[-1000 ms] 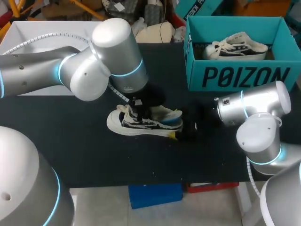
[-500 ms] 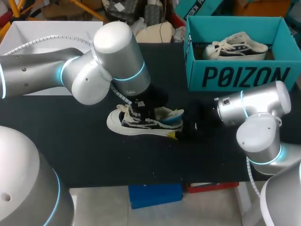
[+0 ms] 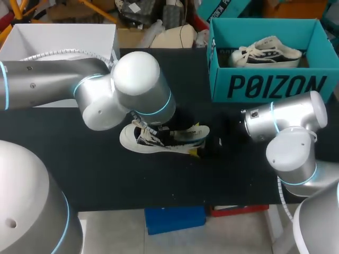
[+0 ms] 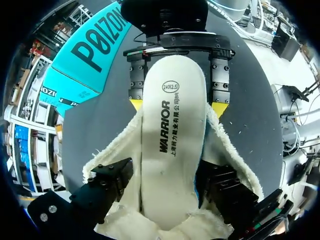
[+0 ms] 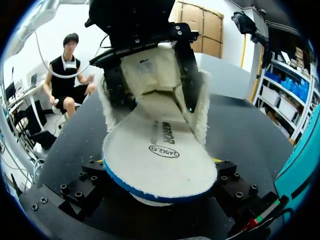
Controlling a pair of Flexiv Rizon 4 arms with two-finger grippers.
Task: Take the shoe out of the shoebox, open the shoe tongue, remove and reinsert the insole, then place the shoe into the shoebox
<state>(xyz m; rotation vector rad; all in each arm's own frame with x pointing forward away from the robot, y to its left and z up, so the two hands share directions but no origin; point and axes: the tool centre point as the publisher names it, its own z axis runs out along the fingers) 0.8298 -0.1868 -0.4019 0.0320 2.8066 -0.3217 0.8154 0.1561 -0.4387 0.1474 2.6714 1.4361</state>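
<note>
The head camera looks down on the bench point(image 3: 95, 180), shoebox point(image 3: 265, 84) at 1 o'clock. Both wrist cameras face each other, close over the shared insole point(image 4: 172, 145).

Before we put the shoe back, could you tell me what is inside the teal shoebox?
A white and black shoe with white laces lies in the shoebox, along its far side. The near wall hides the floor in front of it.

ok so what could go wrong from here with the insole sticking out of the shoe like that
The insole sticks out past the heel of the shoe, over the right gripper; pushed in, it could buckle or snag on the fleece lining instead of seating flat. The left gripper is down in the opening, so a hard push might drag the shoe out of the right gripper's hold.
</note>
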